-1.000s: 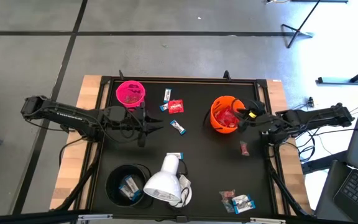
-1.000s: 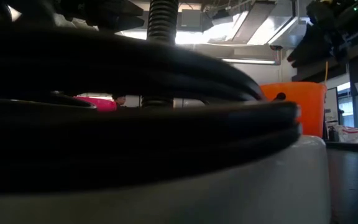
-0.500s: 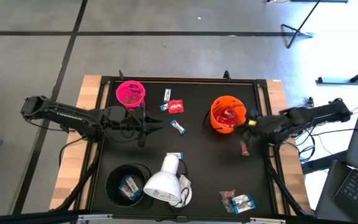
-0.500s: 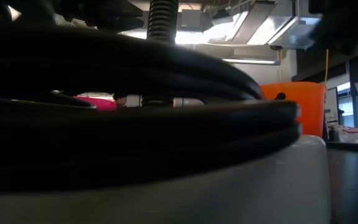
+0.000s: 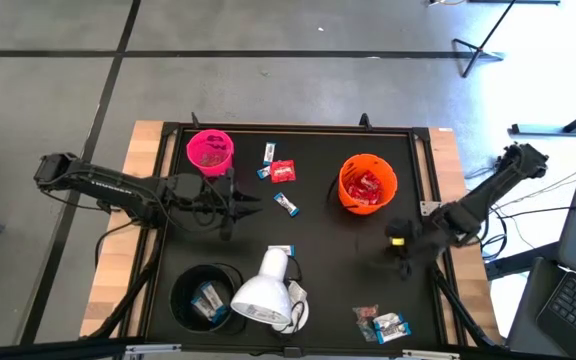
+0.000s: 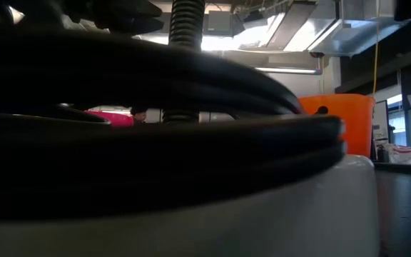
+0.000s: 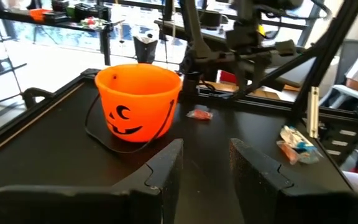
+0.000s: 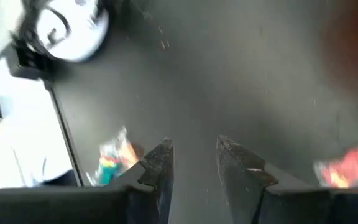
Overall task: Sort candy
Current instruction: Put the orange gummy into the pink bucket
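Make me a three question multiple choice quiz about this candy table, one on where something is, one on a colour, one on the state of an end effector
1. Where does the white lamp head lie?
A. between the pink and orange buckets
B. beside the round black plastic cup
C. off the table

2. What colour is the plastic bucket with the jack-o'-lantern face?
A. orange
B. green
C. blue

3. How is the left end effector?
A. shut on a red crinkly candy packet
B. open with nothing between its fingers
C. inside the pink plastic bucket

Answers:
1 B, the high view shows the lamp head right next to the black cup at the table's near edge.
2 A, the left wrist view shows the face on the orange bucket.
3 B, the left wrist view shows a clear gap between the two fingers with nothing held in it.
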Tool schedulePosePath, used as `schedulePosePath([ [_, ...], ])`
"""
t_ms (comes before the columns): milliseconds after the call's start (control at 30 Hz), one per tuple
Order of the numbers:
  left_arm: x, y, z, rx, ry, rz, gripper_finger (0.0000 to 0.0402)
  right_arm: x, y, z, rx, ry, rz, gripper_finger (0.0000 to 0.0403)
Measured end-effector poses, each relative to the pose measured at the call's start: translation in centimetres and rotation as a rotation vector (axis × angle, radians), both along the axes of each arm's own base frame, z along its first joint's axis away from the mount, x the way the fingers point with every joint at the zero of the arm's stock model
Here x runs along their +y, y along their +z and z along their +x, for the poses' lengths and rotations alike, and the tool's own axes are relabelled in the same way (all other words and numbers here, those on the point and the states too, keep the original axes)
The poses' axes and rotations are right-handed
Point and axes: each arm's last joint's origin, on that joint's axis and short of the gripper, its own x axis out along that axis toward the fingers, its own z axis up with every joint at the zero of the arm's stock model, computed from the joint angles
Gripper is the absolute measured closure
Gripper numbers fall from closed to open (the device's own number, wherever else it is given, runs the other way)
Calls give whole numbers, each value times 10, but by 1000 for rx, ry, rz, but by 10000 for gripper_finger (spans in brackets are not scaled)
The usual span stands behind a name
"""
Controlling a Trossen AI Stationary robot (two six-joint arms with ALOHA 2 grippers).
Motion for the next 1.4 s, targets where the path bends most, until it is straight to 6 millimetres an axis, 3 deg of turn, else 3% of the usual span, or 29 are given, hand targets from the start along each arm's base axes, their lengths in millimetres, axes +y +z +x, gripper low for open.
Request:
schedulePosePath([
  [233, 0, 0, 0, -1, 13, 2, 279, 15, -18, -16, 186, -72, -62, 286],
  [467, 0, 0, 0, 0, 13, 2, 279, 16, -33, -21, 315, -163, -191, 286],
  [833, 0, 0, 0, -1, 13, 2, 279, 16, -39, -20, 344, -269, -240, 284],
  [1200, 0, 1, 0, -9, 14, 1, 279, 10, -51, -26, 385, -335, -247, 196],
  [1400, 0, 1, 0, -14, 15, 0, 279, 5, -65, -31, 392, -336, -219, 178],
])
